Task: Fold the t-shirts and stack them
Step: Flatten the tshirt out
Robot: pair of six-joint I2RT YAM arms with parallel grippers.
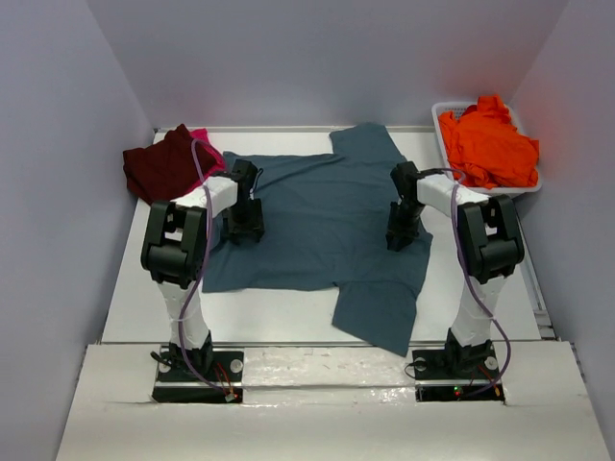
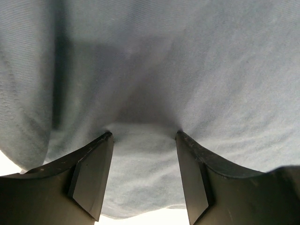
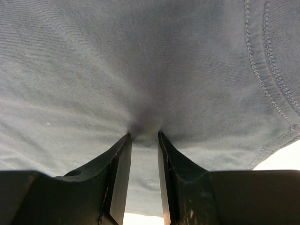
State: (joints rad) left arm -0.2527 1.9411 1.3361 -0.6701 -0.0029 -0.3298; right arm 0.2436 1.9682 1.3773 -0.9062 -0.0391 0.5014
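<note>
I see the slate teal-blue cloth t-shirt [image 1: 322, 226] spread flat across the middle of the counter [image 1: 279, 309]. My left hand [image 1: 245, 233] presses on its left part, fingers well apart, gripping nothing. My right hand [image 1: 398, 240], nearly closed, pinches a pucker of cloth near its right edge.

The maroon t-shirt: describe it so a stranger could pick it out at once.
On the white table, look to the far left corner, beyond the spread slate-blue t-shirt. The maroon t-shirt lies there crumpled, partly covering a pink t-shirt. It is the darkest cloth there, deep wine red against that bright pink.
</note>
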